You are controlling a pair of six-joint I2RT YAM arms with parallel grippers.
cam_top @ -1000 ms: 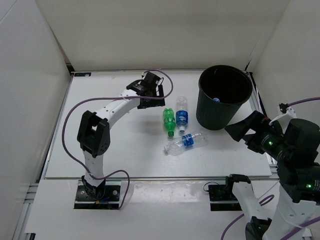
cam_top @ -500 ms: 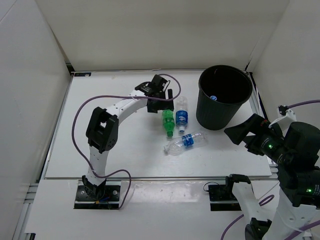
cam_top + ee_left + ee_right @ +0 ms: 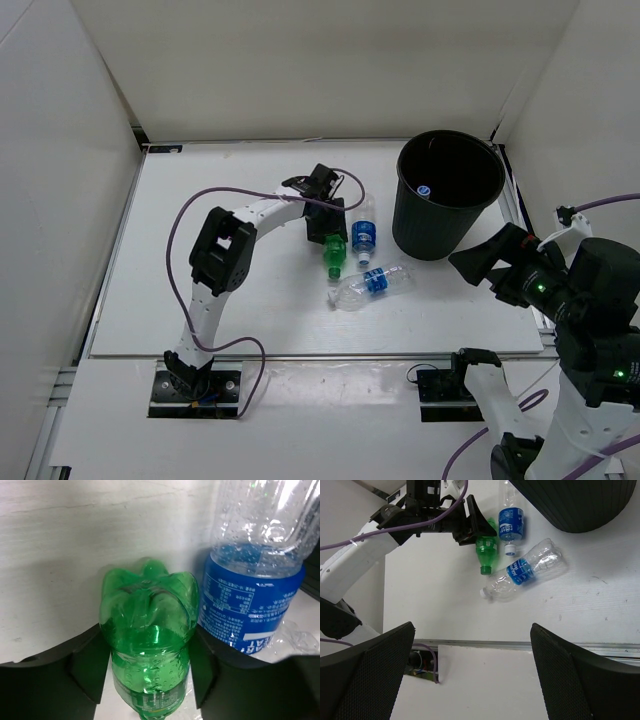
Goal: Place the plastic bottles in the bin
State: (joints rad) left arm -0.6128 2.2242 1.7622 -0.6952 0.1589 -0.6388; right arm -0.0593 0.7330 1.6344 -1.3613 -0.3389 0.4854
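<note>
Three bottles lie on the table point(image 3: 200, 280), left of the bin point(image 3: 470, 215). Green bottle point(image 3: 147, 625) on its side, base toward my left pincer point(image 3: 147, 652); pads point(image 3: 87, 667) press both flanks, gripped for the carry to the bin, I judge. Two clear bottles: one point(image 3: 364, 228) just right of green, one point(image 3: 372, 284) nearer. My right pincer point(image 3: 471, 630) hovers near right, wide, empty.

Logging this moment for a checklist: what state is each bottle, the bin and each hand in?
green bottle: lying on its side, capped, gripped near its base.
far clear bottle: lying on its side, capped.
near clear bottle: lying on its side, capped.
bin: upright, blue-labelled bottle inside.
left hand: shut on green bottle.
right hand: open, empty.
</note>
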